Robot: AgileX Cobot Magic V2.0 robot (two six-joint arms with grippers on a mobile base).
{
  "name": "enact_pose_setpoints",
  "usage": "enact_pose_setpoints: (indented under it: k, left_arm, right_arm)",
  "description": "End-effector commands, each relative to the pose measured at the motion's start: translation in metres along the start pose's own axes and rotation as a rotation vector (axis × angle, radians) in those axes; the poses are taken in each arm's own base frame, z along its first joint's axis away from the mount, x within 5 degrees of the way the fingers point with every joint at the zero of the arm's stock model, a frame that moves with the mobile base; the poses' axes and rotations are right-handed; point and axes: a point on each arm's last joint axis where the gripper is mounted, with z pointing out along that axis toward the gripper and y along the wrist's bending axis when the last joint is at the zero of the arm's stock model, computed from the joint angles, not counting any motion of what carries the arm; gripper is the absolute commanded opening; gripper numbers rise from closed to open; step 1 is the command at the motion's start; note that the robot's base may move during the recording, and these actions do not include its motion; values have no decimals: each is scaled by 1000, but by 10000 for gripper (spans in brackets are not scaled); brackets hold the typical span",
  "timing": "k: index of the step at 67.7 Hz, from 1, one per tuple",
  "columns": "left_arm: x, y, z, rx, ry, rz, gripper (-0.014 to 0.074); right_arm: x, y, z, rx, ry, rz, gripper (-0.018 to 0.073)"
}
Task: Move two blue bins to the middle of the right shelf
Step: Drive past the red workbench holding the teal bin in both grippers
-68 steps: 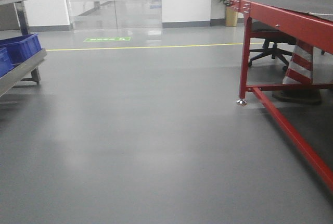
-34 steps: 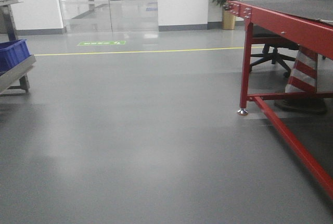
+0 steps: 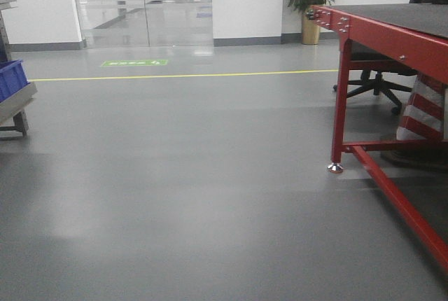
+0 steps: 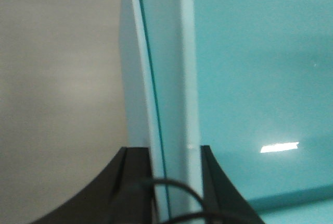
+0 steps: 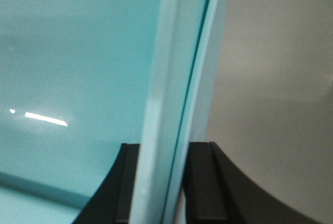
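A pale blue bin fills both wrist views; its glossy inside [image 4: 250,67] lies right of the wall in the left wrist view, while the inside [image 5: 78,52] lies left of the wall in the right wrist view. My left gripper [image 4: 169,151] is shut on the bin's left wall [image 4: 166,78]. My right gripper [image 5: 164,146] is shut on the opposite wall [image 5: 177,78]. Each wall shows two layers split by a thin dark seam; whether these are two nested bins I cannot tell. Grey floor shows beyond both walls. The right shelf is out of view.
In the front view a red-framed table [image 3: 392,31] stands at the right, its leg [image 3: 339,105] on the floor. Behind it are an office chair [image 3: 378,80] and a striped cone [image 3: 420,115]. A metal shelf [image 3: 15,101] holding a dark blue bin [image 3: 10,77] shows at the left edge. A potted plant [image 3: 310,3] stands by the far wall.
The front view has advanced: the left shelf slid almost out of frame. The red table leg shifted right and lower.
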Motion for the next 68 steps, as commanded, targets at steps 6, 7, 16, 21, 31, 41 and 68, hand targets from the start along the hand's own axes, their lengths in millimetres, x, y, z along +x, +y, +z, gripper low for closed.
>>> enact_pose_setpoints:
  k: [6,7,16,21,31,41,68]
  left_arm:
    - [-16,-9,-14,60,-146,-38,-111]
    - [-16,-9,-14,60,-146,-38,-111]
    - [-16,-9,-14,60,-146,-38,-111]
    - [-16,-9,-14,60,-146,-38,-111]
    - [-16,-9,-14,60,-146,-38,-111]
    - [-16,-9,-14,60,-146,-38,-111]
    - [-16,-9,-14,60,-146,-38,-111]
  right_arm:
    - [-10,4,-10,-35,-90,4,-155]
    - [-10,4,-10,-35,-90,4,-155]
    - [-10,4,-10,-35,-90,4,-155]
    - [-10,4,-10,-35,-90,4,-155]
    - [-10,4,-10,-35,-90,4,-155]
    - [-10,4,-10,-35,-90,4,-155]
    - [-10,4,-10,-35,-90,4,-155]
